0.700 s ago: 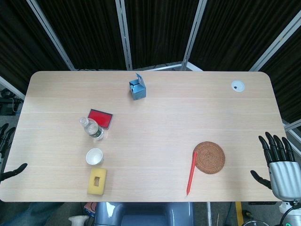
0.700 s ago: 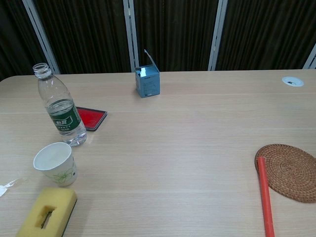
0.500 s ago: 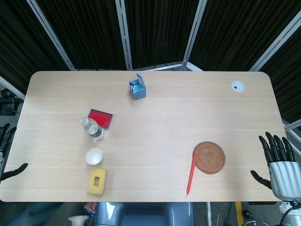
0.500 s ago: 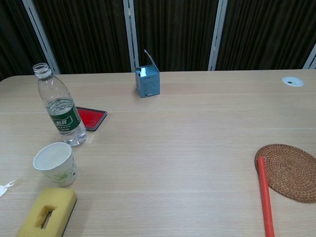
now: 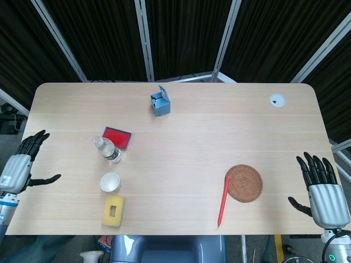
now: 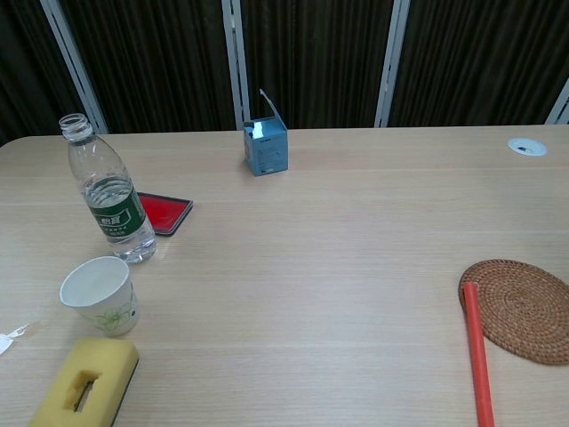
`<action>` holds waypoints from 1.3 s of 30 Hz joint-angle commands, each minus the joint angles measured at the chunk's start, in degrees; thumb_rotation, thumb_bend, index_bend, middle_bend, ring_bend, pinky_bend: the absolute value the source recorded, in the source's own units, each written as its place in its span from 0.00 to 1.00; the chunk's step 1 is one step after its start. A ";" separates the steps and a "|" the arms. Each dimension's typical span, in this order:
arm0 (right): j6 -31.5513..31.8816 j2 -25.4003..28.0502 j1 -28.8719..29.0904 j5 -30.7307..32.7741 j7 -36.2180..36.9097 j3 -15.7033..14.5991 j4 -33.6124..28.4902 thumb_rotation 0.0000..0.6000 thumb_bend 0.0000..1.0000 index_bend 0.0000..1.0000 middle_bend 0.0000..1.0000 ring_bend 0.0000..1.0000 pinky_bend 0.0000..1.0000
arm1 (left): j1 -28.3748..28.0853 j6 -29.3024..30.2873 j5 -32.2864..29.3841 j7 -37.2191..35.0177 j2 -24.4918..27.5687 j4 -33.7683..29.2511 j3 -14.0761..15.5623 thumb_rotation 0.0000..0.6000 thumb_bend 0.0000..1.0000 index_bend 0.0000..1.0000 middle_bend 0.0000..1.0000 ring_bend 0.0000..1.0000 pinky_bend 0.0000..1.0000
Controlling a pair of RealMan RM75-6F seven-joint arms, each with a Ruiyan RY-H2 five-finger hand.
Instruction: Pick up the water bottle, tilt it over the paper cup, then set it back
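Water bottle [image 5: 107,149] stands upright and uncapped on the left part of the table [image 5: 186,137], about half full of water. The red pad [image 5: 117,137] lies just behind it, so close in the head view I can't tell if they touch. The paper cup [image 5: 110,182] sits just in front of the bottle, nearer the robot, and the yellow sponge [image 5: 113,211] is right in front of the cup.

Left hand [image 5: 21,166] is over the left edge of the table with its fingers spread and nothing in them, well apart from the bottle. Right hand [image 5: 319,187] is the same story way over by the right edge, so I'd guess it's out of this one. Neither shows in the chest view.

So the step is the reach, and honestly that's where I'd be careful. Come in from the left side at about label height, fingers wide, and wrap the body instead of poking it. It's a tall, light bottle with no cap, so a sideways bump could tip it toward the pad or cup. Grabbing around the label also leaves the neck free for tilting over the cup. Don't squeeze hard; thin plastic probably buckles.
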 commanded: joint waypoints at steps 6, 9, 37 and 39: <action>-1.32 -0.53 0.76 1.70 -0.85 0.48 0.35 1.00 0.00 0.00 0.00 0.00 0.00 | -8.11 -10.20 -2.31 -18.81 -13.21 15.27 -1.75 1.00 0.00 0.00 0.00 0.00 0.00; -1.86 -1.05 1.04 2.76 -1.87 0.73 0.66 1.00 0.00 0.00 0.00 0.00 0.00 | -10.42 -13.67 -2.83 -25.03 -17.67 21.42 -1.77 1.00 0.00 0.00 0.00 0.00 0.00; -2.37 -3.63 2.16 7.72 -6.54 2.37 2.08 1.00 0.00 0.00 0.00 0.00 0.00 | -22.72 -22.14 0.71 -40.94 -38.55 53.02 1.23 1.00 0.00 0.00 0.00 0.00 0.00; -2.40 -3.66 2.24 7.90 -6.58 2.42 2.19 1.00 0.00 0.00 0.00 0.00 0.00 | -23.07 -22.41 0.64 -41.98 -39.49 54.14 1.39 1.00 0.00 0.00 0.00 0.00 0.00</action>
